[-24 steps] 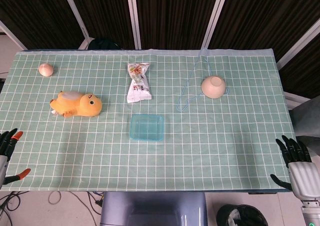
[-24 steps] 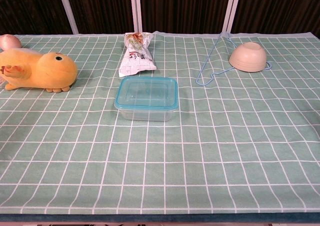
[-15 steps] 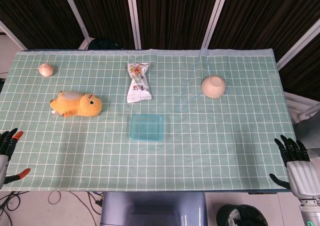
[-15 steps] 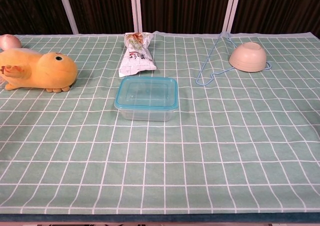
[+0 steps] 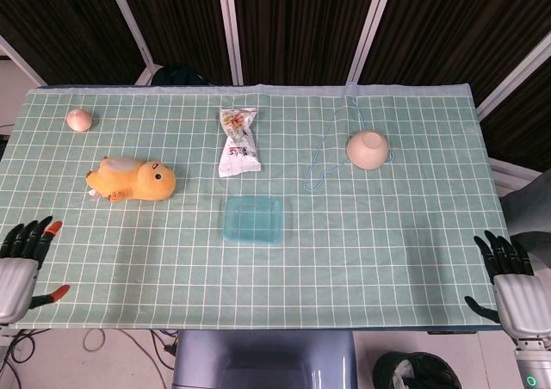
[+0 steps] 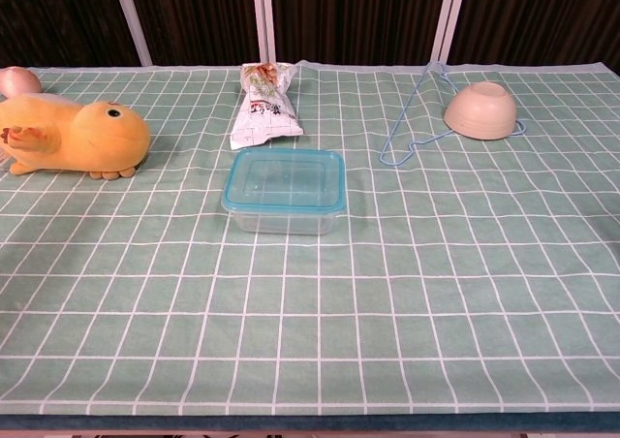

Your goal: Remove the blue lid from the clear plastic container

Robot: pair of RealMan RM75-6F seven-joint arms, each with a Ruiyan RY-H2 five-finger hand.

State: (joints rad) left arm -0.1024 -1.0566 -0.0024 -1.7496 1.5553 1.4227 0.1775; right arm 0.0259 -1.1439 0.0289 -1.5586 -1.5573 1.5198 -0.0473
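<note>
step: pre-reach, lid (image 6: 284, 178) on box (image 6: 283, 217), mid-table | left hand (image 5: 21, 267) empty, fingers spread, near-left edge | right hand (image 5: 510, 279) same, near-right edge | next: one hand steadies box, other peels a lid corner

Left robot hand (image 5: 19, 273) cropped by frame edge, snack packet (image 6: 265, 106) print unreadable

This looks like a robot test lab rather than a home. A tabletop (image 5: 387, 260) under a green grid-patterned cloth (image 6: 436, 264) stands before dark corrugated wall panels (image 5: 293, 27) with white struts, loose cables (image 5: 103, 342) trail on the floor, and unrelated props lie scattered about.
</note>
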